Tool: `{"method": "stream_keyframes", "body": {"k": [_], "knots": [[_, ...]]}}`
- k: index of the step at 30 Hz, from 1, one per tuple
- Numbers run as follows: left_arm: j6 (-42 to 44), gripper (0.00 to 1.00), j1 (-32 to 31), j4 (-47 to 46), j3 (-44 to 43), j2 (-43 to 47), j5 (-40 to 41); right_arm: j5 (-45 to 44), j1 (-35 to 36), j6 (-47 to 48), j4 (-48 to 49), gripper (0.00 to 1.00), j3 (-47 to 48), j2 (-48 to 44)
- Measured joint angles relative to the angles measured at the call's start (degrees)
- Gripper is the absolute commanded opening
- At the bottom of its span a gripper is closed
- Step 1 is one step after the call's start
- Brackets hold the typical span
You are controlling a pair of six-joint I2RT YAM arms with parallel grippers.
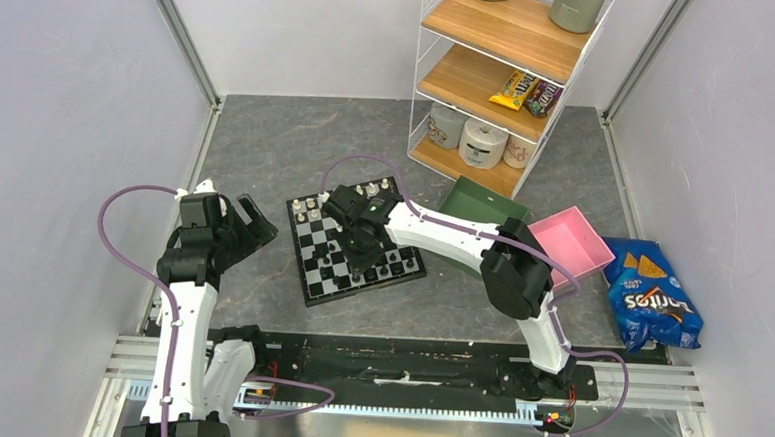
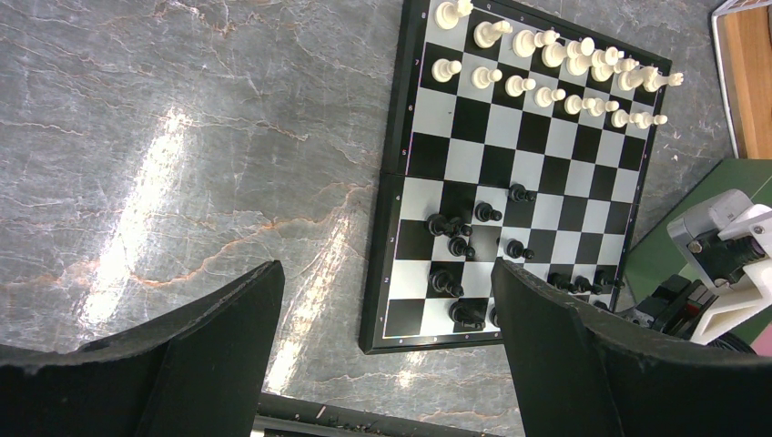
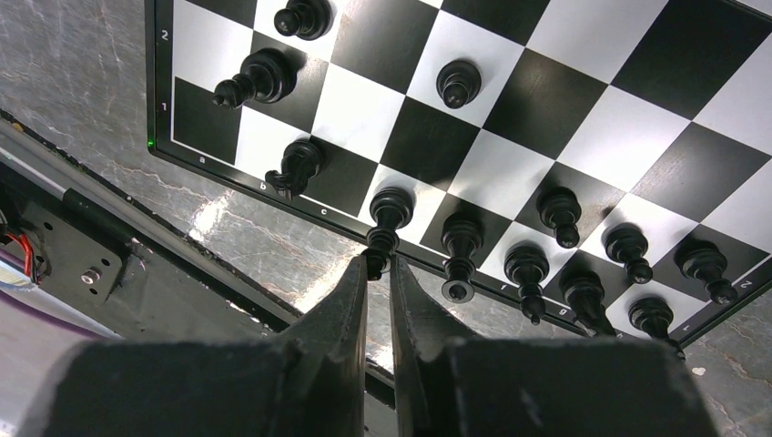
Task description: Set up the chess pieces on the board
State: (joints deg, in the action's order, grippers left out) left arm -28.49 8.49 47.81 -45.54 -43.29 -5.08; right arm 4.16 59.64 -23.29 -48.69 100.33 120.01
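Chess piece (image 3: 391,211) top just ahead of the shut right gripper (image 3: 379,267).

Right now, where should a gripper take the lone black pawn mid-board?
I'd pinch the pawn by its round head, coming straight down from above. It stands upright and alone, the squares of the board around it bare, so a finger fits on each side; the base is wider and sits flat.

At the tips of my black right tool (image 3: 380,266) I see a black chess piece (image 3: 390,214), and beyond it the board (image 3: 583,137) runs in black-and-white chequers inside a dark border. Ahead of my black left tool (image 2: 387,267), cream-white pieces (image 2: 526,42) line its far side, over a grey worktop (image 2: 182,137) veined pale and rust.
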Motion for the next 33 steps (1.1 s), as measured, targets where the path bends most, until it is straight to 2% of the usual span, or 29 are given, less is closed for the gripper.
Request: {"method": "stream_keyframes", "body": {"k": [7,10,18,26,33], "knots": [[0.0,0.91,0.0,0.0,0.0,0.0,0.0,0.0,0.0,0.0,0.0,0.23,0.0,0.0],[0.0,0.91,0.0,0.0,0.0,0.0,0.0,0.0,0.1,0.0,0.0,0.31,0.0,0.0],[0.0,0.91,0.0,0.0,0.0,0.0,0.0,-0.5,0.2,0.8,-0.9,0.43,2.3,0.0],[0.0,0.91,0.0,0.0,0.0,0.0,0.0,-2.6,-0.2,1.6,-1.4,0.44,8.3,0.6],[0.0,0.91,0.0,0.0,0.0,0.0,0.0,-3.7,-1.3,2.0,-1.8,0.42,12.6,5.6]]}}
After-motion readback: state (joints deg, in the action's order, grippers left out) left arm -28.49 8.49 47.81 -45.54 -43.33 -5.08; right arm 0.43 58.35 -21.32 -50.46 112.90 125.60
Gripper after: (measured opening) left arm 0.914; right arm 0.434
